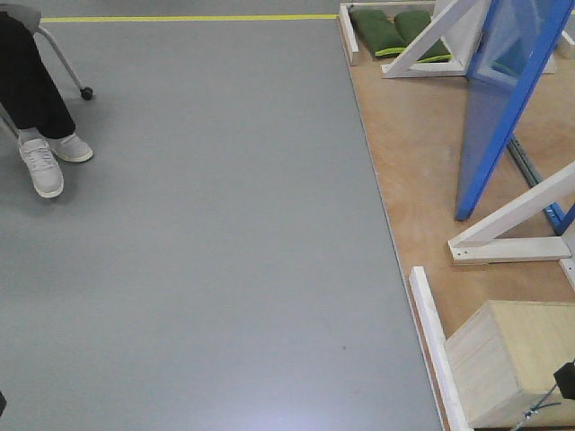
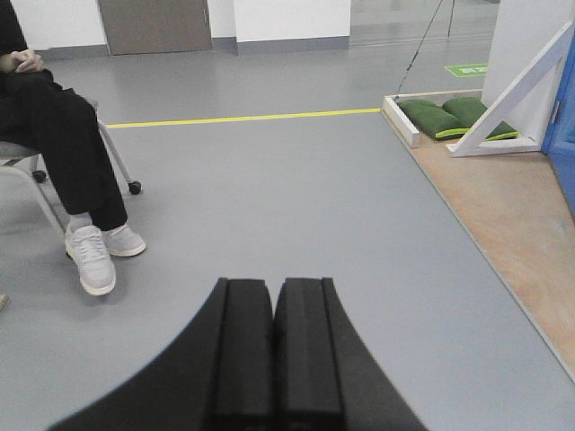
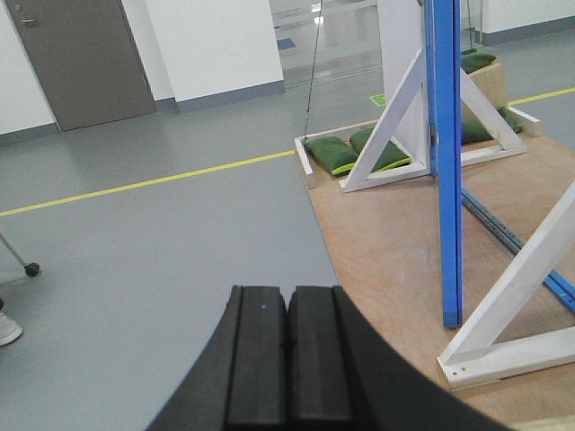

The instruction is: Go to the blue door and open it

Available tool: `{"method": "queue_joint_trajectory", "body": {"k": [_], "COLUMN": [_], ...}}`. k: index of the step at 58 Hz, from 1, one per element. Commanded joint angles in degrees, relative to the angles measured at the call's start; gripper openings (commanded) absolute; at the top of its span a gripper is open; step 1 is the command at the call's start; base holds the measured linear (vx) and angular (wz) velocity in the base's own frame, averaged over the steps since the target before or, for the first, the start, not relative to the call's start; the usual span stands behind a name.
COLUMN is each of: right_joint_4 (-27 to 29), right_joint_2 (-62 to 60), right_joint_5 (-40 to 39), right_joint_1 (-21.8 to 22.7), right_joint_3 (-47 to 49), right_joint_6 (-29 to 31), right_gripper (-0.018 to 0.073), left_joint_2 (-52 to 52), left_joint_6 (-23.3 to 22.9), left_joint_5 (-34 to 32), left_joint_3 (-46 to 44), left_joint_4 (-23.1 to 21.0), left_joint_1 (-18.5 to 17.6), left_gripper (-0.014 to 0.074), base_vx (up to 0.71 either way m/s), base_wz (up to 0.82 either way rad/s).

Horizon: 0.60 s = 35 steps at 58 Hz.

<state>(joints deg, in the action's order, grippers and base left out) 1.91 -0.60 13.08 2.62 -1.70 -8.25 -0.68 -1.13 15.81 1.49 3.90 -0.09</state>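
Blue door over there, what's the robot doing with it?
The robot is out on the grey floor, not yet at the blue door, which stands on the wooden platform ahead to its right. Its left end effector and right end effector are shut and empty; nothing touches the door. A person sits off to the left.

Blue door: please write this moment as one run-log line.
phase: approach | blue door: ahead-right on wooden platform, untouched | left gripper: shut, empty | right gripper: shut, empty
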Motion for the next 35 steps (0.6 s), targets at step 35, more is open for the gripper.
{"method": "queue_joint_trajectory", "body": {"k": [35], "right_joint_4": [-0.58], "right_joint_2": [-0.58], "right_joint_5": [-4.89], "right_joint_1": [0.35], "right_joint_3": [-0.13], "right_joint_6": [0.21], "right_gripper": [0.0012], "left_joint_2": [-0.69], "left_joint_6": [-0.39], "left_joint_5": [-4.86], "left_joint_3": [-1.49], "left_joint_4": [-0.12], "left_joint_1": [-0.38], "left_gripper": [0.0073], "base_vx": [0.39], "base_wz": [-0.06]}}
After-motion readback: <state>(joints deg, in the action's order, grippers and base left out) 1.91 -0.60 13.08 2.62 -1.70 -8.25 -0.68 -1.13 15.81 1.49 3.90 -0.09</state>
